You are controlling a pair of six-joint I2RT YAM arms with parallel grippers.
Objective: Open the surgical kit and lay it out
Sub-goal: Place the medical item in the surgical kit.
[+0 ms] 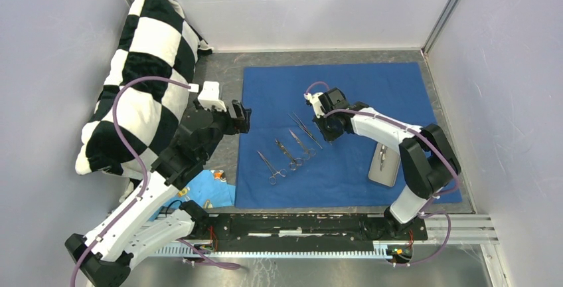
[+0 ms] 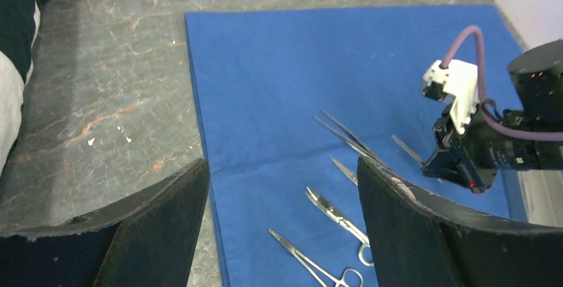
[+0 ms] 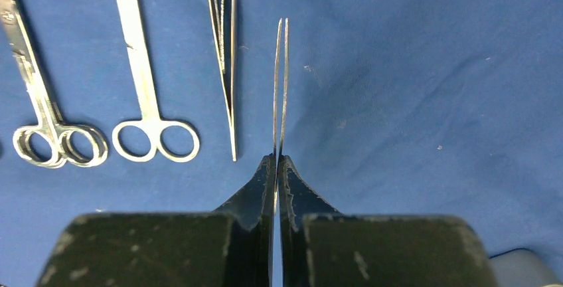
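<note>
The left jaws stand wide and empty by the left edge of the dark blue wrap point(image 1: 372, 88), which lies spread flat on the tabletop point(image 1: 226, 68). A row of instruments point(image 1: 289, 154) lies on the wrap. Beside them the right jaws pinch thin tweezers point(image 3: 281, 88), and the steel tray point(image 1: 385, 165) sits further right.

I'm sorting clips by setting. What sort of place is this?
Probably a robot test cell, not a clinic: white walls box in the table, two arms share a rail, and a checkered pillow lies beside the blue cloth.
</note>
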